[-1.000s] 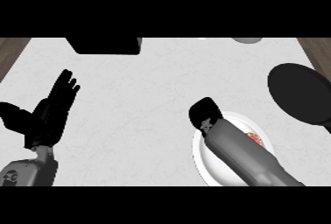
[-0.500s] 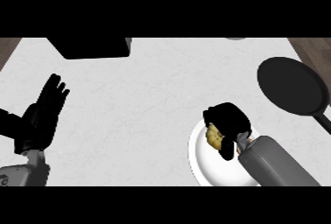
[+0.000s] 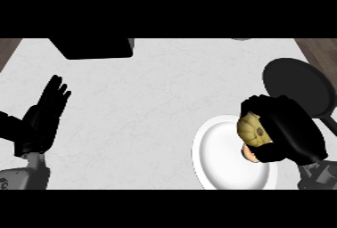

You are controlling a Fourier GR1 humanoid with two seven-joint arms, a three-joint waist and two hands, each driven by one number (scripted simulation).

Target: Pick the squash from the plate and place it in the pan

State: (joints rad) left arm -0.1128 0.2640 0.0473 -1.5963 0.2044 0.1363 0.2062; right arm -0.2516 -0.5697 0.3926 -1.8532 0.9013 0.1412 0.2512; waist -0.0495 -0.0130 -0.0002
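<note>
The robot's right hand (image 3: 284, 131) curls its black fingers and thumb round one squash (image 3: 255, 129), holding it at the upper right rim of a single white plate (image 3: 220, 164). Only part of the squash shows past the hand: a tan, ribbed, rounded body with a small dark stem scar at its centre, bulging out on the hand's left side, with a separate pink-topped pastry visible on the plate just below, under the hand's lower edge. Whether the squash is touching the plate or raised above it cannot be told from this steep view. The plate spreads out below and to the left of the hand, its white face showing.

Just beyond the hand, up and to its right, lies one black round pan (image 3: 295, 84), its handle running down behind the hand toward the view's right edge. Well apart to the left, the left hand (image 3: 43, 118) rests open near the left edge, fingers straight and pointing up. Both stand over a white marbled counter (image 3: 151, 102), with one black box-like object (image 3: 95, 48) at the far edge, upper left.
</note>
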